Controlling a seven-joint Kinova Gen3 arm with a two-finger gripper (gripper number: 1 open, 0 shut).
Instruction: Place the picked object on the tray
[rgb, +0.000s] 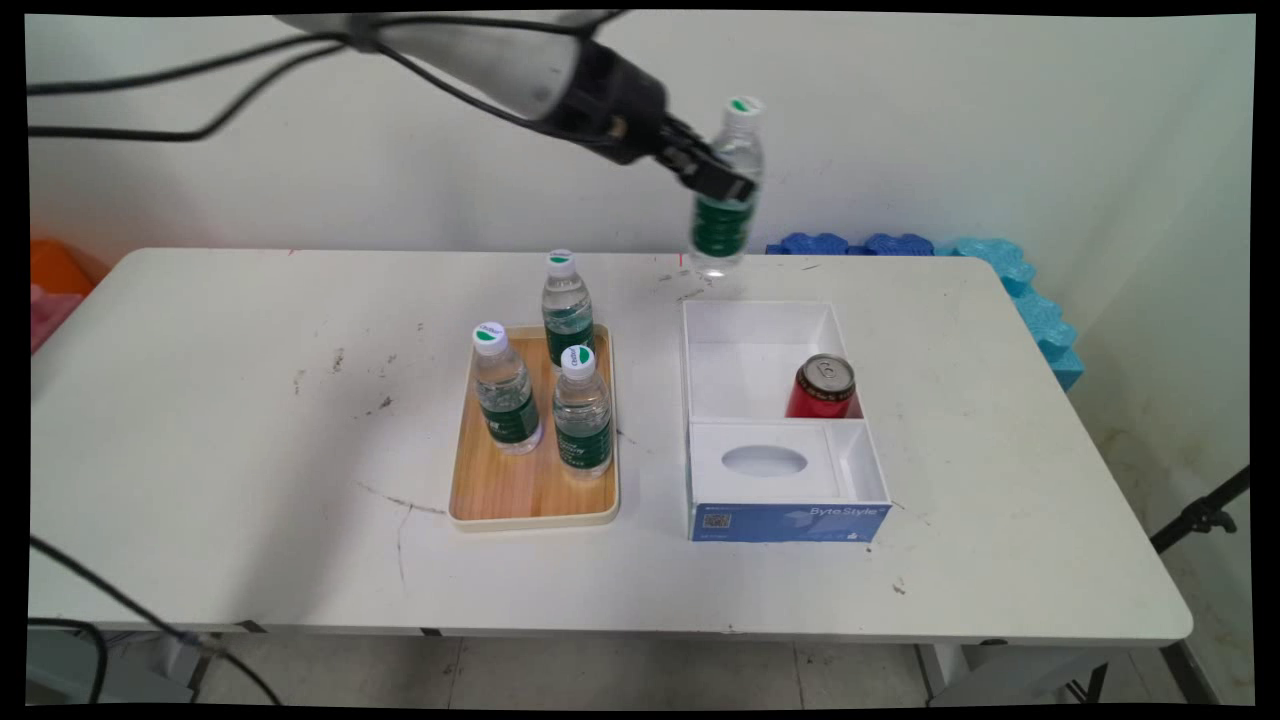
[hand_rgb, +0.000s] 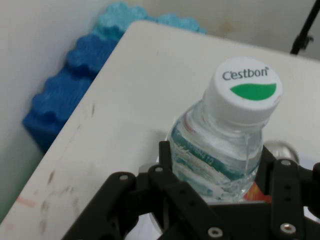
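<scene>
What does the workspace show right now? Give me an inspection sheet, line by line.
Surface: white table, scuffed, with dark marks and a crack line near the tray.
Things in hand: water bottle held upright in the air above the table's far edge, behind the box.
Other things: wooden tray with three water bottles standing on it; white and blue box beside it, open, with a red can upright in its far compartment.
Clutter: nothing seen.
Tool: black tool shut on the water bottle's body.
Cables: black cables hang from the arm; more at the lower left.
Surroundings: blue foam mats against the wall; a black stand at right.
</scene>
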